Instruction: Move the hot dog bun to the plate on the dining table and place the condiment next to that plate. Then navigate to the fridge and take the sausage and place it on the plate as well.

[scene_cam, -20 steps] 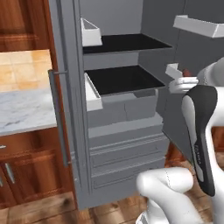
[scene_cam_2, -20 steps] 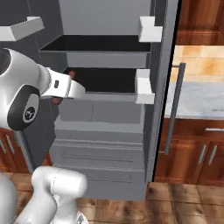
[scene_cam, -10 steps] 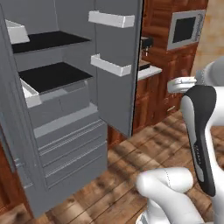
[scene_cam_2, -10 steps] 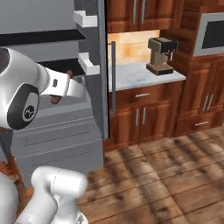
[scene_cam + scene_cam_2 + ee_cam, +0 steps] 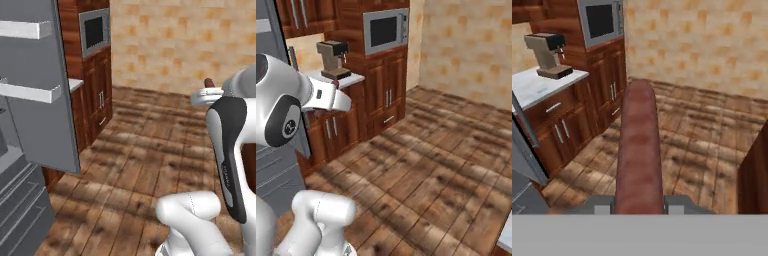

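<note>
Left base view: wood plank floor [image 5: 135, 165], open fridge [image 5: 30, 150] at left, tan tiled far wall; the sausage [image 5: 209, 82] tip pokes above the hand.

Right base view: coffee machine [image 5: 332, 59] and microwave [image 5: 386, 30] among dark cabinets.

Hand view: the gripper [image 5: 639, 204] pinches the smooth reddish-brown sausage [image 5: 639, 150], pointing away over the floor.

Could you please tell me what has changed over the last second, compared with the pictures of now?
The base has turned away from the open fridge, so both base views swept right to the microwave, coffee machine and wooden floor. That is camera motion, not things moving. The gripper stays shut on the sausage.
</note>
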Robot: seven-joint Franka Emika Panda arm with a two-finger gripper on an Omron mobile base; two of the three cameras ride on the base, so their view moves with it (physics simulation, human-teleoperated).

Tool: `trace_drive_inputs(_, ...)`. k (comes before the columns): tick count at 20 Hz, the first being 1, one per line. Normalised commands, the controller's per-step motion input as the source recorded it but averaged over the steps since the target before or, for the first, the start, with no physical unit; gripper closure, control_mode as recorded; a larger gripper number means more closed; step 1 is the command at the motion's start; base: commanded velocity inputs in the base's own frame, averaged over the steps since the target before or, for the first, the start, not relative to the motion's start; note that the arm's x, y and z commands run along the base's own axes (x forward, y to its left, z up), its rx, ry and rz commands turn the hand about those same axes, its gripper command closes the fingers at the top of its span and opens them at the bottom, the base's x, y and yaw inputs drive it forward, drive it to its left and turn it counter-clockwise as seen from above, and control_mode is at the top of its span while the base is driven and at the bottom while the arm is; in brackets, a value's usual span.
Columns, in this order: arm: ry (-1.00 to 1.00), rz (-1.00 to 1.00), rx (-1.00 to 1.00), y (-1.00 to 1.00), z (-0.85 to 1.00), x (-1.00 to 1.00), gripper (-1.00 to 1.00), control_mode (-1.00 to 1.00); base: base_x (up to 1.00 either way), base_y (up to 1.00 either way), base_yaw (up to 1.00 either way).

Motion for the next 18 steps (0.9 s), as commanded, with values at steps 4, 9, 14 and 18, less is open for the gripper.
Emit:
trace_drive_inputs(4, 0.0, 0.0, 0.0, 0.0, 0.0, 0.0, 1.0, 1.0, 0.14, 0.19, -0.79)
trace_drive_inputs(9, 0.0, 0.0, 0.0, 0.0, 0.0, 0.0, 1.0, 1.0, 0.58, 0.54, -0.69)
trace_drive_inputs(14, 0.0, 0.0, 0.0, 0.0, 0.0, 0.0, 1.0, 1.0, 0.83, 0.72, -0.59)
trace_drive_inputs(18, 0.0, 0.0, 0.0, 0.0, 0.0, 0.0, 1.0, 1.0, 0.96, 0.33, -0.58)
